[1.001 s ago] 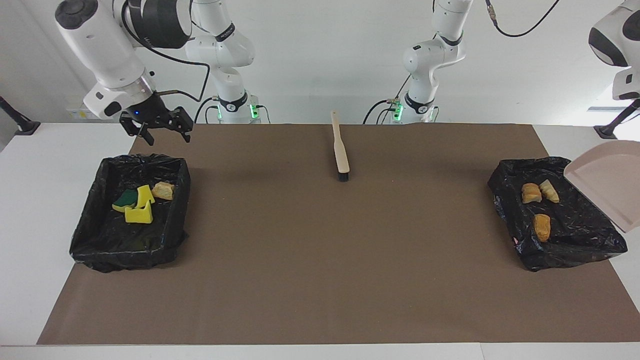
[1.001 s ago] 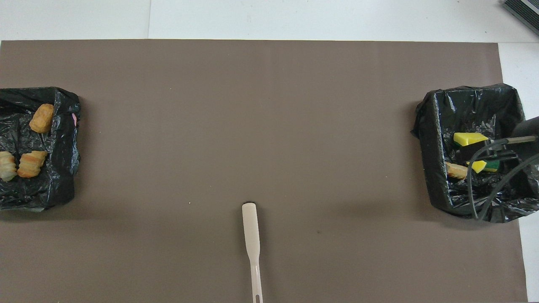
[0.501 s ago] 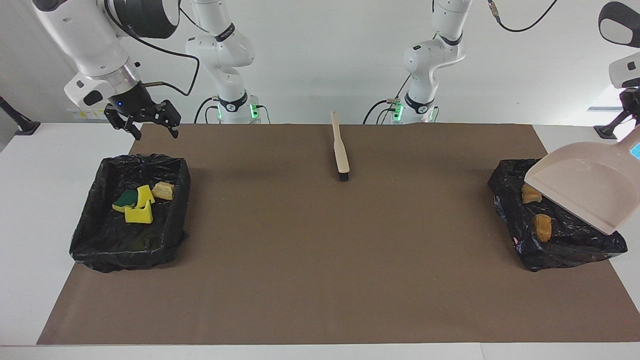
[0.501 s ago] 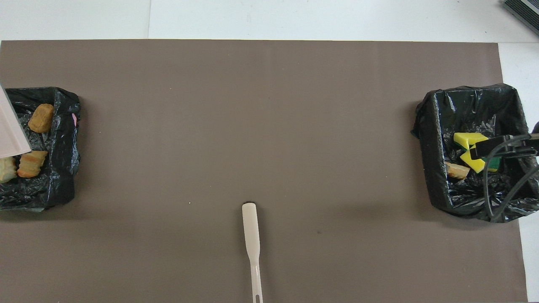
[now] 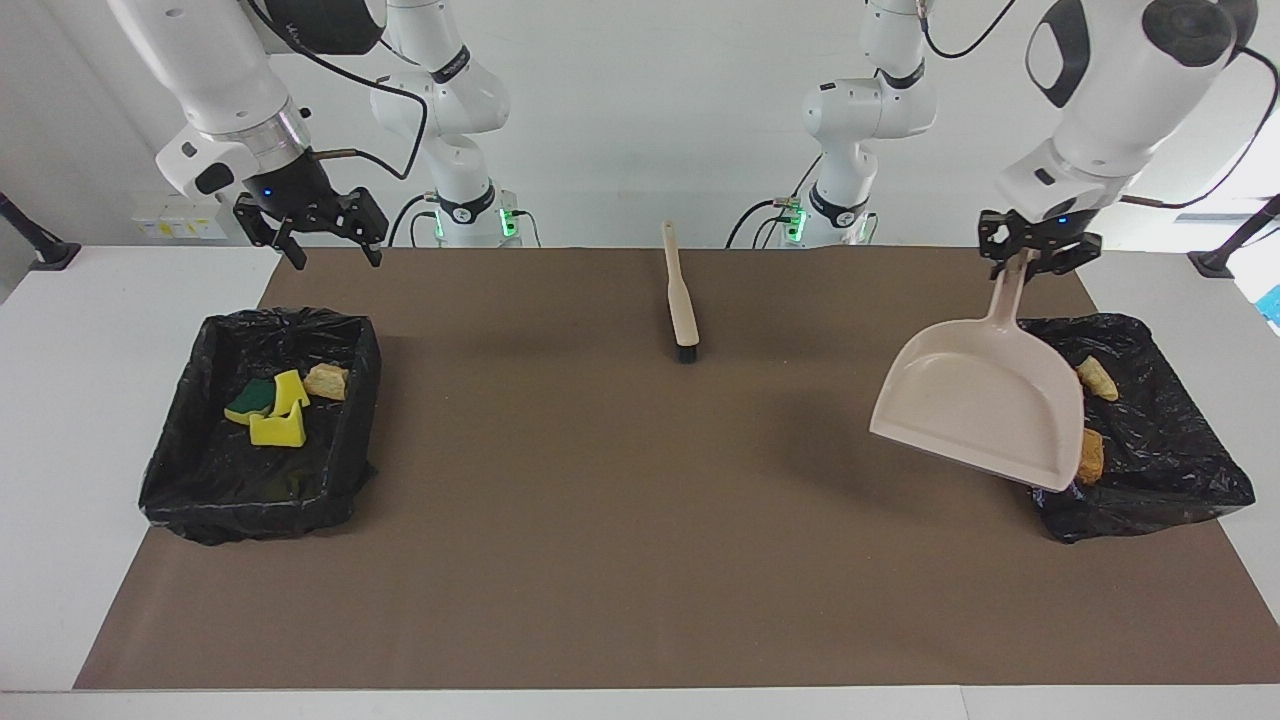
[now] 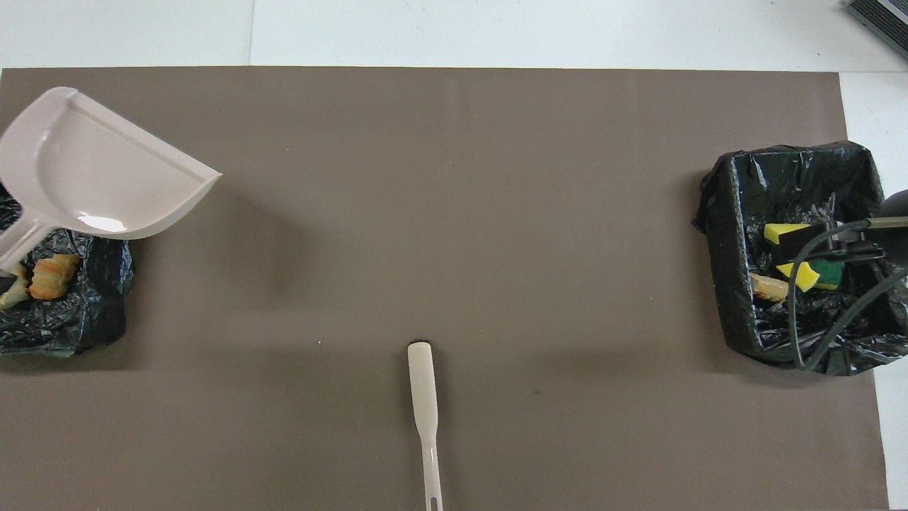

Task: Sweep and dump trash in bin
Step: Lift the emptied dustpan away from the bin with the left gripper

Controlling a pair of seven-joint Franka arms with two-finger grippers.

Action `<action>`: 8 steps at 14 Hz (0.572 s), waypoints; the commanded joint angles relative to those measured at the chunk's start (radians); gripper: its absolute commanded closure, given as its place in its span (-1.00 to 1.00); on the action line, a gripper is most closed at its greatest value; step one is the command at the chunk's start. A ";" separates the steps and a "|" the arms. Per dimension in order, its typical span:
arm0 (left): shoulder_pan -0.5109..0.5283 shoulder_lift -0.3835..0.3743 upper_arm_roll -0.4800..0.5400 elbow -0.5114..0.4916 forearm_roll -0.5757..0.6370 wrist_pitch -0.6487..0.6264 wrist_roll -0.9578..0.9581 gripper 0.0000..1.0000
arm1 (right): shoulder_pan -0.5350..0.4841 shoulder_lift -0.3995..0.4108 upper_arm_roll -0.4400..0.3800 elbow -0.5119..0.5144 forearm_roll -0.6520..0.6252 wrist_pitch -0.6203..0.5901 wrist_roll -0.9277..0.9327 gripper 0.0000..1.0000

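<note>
Swinging out from over the lined bin (image 5: 1180,490) at the left arm's end of the counter, the beige dustpan (image 5: 975,405) now hangs above the brown mat (image 5: 640,560) just beside that bin. A second ago it sat at the edge of the facing view, over the bin's outer rim. Its scoop shows empty in both views, so the dump looks finished, and this reads as the carry-back.

Nearest the robots, the brush (image 5: 682,300) lies flat on the mat midway between the arms, bristles pointing away from them, untouched.

Farther out, all the visible trash sits inside the two bins and none shows on the mat. Two bread chunks (image 5: 1097,378) (image 5: 1091,457) lie in the bin by the dustpan, which covers the spot where a third lay. The other bin (image 5: 200,490), at the right arm's end, holds three yellow-and-green sponge pieces (image 5: 278,425) and another bread chunk (image 5: 327,381).

The left end effector (image 5: 1037,262) points down, clamped narrowly on the top of the dustpan's handle, so the scoop dangles tilted with its lip lowest. The right end effector (image 5: 330,255) waits spread wide and empty, above its bin.

What likely remains is setting the dustpan down.
</note>
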 commanded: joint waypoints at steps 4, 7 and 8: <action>-0.285 0.029 0.023 -0.119 -0.092 0.306 -0.339 1.00 | -0.010 -0.011 0.006 0.001 -0.015 -0.025 -0.015 -1.00; -0.382 0.123 0.023 -0.119 -0.135 0.408 -0.493 1.00 | -0.013 -0.011 0.006 0.004 -0.013 -0.022 -0.018 -1.00; -0.420 0.172 0.025 -0.120 -0.133 0.476 -0.570 1.00 | -0.013 -0.011 0.006 0.004 -0.012 -0.022 -0.018 -1.00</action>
